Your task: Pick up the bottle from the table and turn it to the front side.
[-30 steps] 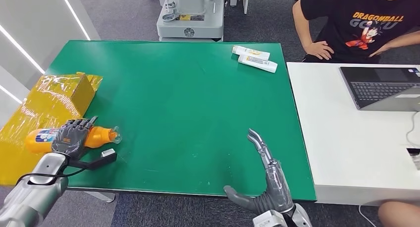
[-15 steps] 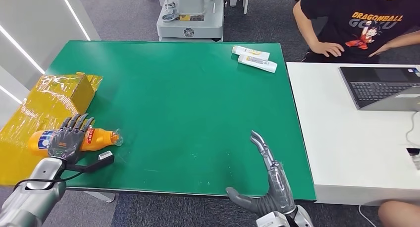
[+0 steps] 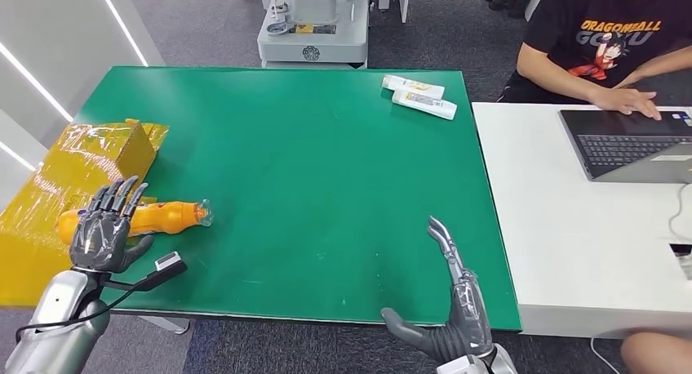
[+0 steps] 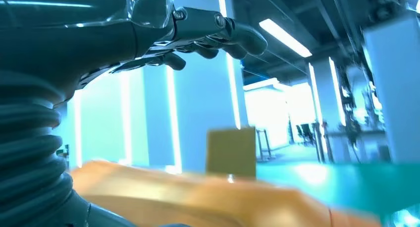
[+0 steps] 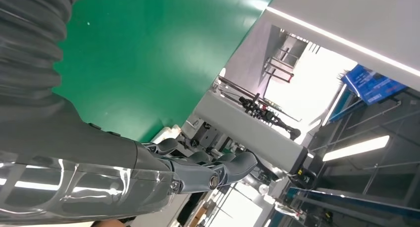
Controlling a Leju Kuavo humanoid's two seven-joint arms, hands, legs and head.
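From the head view, the robot's left hand point(image 3: 102, 233) hovered with fingers spread and nothing in its grasp, just in front of one orange bottle point(image 3: 155, 217) lying on its side at the near left of the green table point(image 3: 326, 170), cap pointing toward the table's middle and base against one yellow wrapped box point(image 3: 90, 158). The right hand point(image 3: 445, 309) was flat and empty at the near edge, well apart from the bottle. Two white tubes point(image 3: 420, 96) lay at the far side; one person point(image 3: 612, 39) worked at one laptop point(image 3: 628, 141) on the white desk point(image 3: 571, 227) alongside. A good pickup would likely mean closing around the bottle's middle, clear of the box, so it could be rolled label-forward without slipping.

From the left wrist view, the fingers point(image 4: 213, 31) were raised and uncurled above the blurred orange bottle point(image 4: 198, 202).

From the right wrist view, the right hand's fingers point(image 5: 218, 170) were stretched out, holding nothing, beyond the table's edge.
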